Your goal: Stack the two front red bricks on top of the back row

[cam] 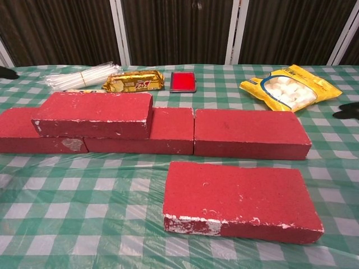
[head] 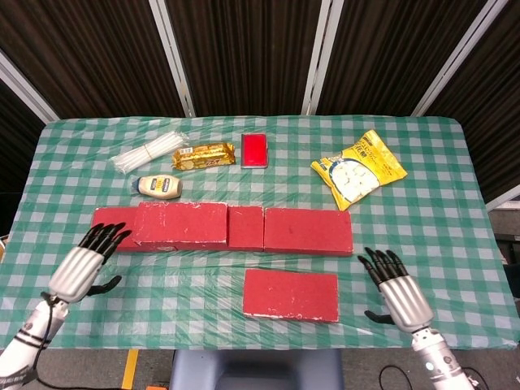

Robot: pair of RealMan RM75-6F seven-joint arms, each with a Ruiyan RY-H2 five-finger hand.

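One red brick [head: 181,223] [cam: 93,114] lies stacked on the left part of the back row [head: 307,231] [cam: 251,133] of red bricks. A second red brick [head: 291,294] [cam: 238,200] lies flat alone in front of the row. My left hand [head: 84,262] is open, off the stacked brick, near the table's front left edge. My right hand [head: 396,293] is open with fingers spread, to the right of the front brick and apart from it. In the chest view only dark fingertips [cam: 348,110] show at the right edge.
Behind the row lie a mayonnaise bottle [head: 159,187], a bundle of white straws [head: 149,152] [cam: 79,75], a gold snack pack [head: 205,154] [cam: 133,82], a red box [head: 255,149] [cam: 183,80] and a yellow snack bag [head: 357,168] [cam: 290,86]. Clear plastic film covers the checked tablecloth [head: 455,203].
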